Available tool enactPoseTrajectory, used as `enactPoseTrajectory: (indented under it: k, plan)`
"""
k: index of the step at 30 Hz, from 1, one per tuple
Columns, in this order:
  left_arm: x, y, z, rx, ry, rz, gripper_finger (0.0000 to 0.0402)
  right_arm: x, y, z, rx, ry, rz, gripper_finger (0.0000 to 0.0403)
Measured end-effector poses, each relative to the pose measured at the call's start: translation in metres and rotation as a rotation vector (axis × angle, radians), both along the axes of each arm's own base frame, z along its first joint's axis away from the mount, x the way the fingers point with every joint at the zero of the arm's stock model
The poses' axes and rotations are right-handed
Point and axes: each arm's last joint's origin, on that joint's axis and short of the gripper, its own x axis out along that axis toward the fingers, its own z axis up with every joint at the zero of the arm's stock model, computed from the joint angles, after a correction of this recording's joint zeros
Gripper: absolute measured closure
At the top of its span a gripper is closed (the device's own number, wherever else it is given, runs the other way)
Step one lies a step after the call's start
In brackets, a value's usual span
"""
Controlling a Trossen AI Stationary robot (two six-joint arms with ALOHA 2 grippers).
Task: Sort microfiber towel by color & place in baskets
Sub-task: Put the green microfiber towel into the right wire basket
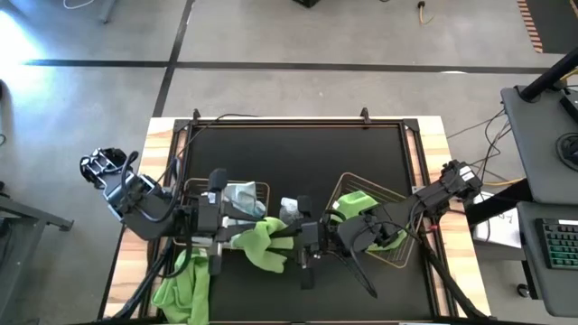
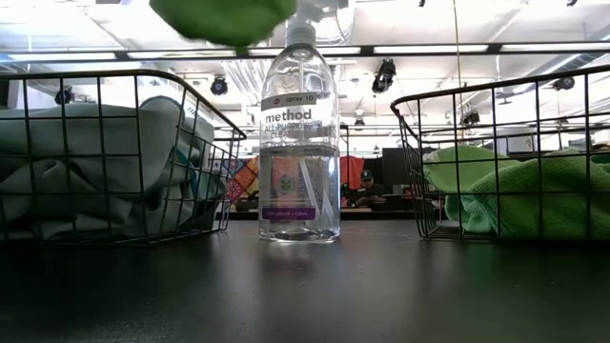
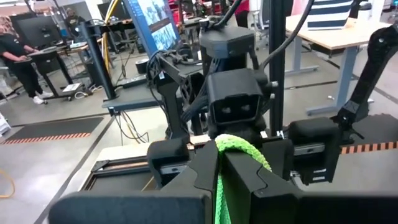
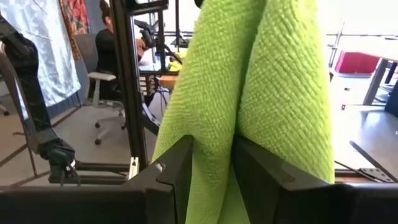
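A lime green microfiber towel point(image 1: 262, 239) hangs in the air between my two grippers, above the table's near middle; the low view shows its underside point(image 2: 224, 19) over a spray bottle. My left gripper point(image 1: 237, 233) comes from the left and is shut on it. My right gripper point(image 1: 285, 236) comes from the right and is part open around the same towel. The left basket point(image 1: 264, 188) holds pale blue towels point(image 2: 86, 162). The right basket point(image 2: 534, 90) holds green towels point(image 2: 534, 191). My left gripper pinches a folded edge of the green towel point(image 3: 231, 148) between its two fingers; the fold loops over the fingertips. The fingers lie level, coming from the table's left. The towel is lifted clear of the table. My right gripper has a thick bunch of the towel point(image 4: 214, 155), several layers, between its two part-open fingers. The fingers lie level, coming from the table's right. The cloth bulges out past both fingers point(image 4: 180, 162) and hangs clear of the table.
A clear spray bottle point(image 2: 298, 133) stands upright between the two baskets, right under the held towel. A heap of green towels point(image 1: 185, 284) lies at the table's near left corner. People sit and stand in the room beyond the table.
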Motion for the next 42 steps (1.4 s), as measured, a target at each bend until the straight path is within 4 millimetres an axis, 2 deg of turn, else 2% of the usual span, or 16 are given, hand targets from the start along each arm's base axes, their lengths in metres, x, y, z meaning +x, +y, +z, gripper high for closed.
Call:
enactPoseTrajectory:
  k: [10, 16, 25, 30, 42]
  plan:
    - [0.007, 0.009, 0.002, -0.01, -0.019, 0.031, 0.0402, 0.003, 0.001, -0.001, -0.001, -0.004, 0.001, 0.0294]
    - [0.014, 0.012, -0.001, -0.031, -0.028, -0.031, 0.0402, 0.003, 0.001, -0.001, -0.008, -0.011, 0.001, 0.0294]
    - [0.017, 0.015, -0.003, -0.028, -0.022, -0.021, 0.0402, 0.003, 0.001, 0.0, -0.014, -0.014, 0.002, 0.0297]
    - [0.017, 0.015, -0.003, -0.028, -0.022, -0.022, 0.0402, 0.003, 0.001, 0.0, -0.019, -0.014, 0.002, 0.0317]
    - [0.016, 0.014, -0.003, -0.028, -0.02, -0.025, 0.0402, 0.003, 0.002, -0.001, -0.023, -0.011, 0.021, 0.0391]
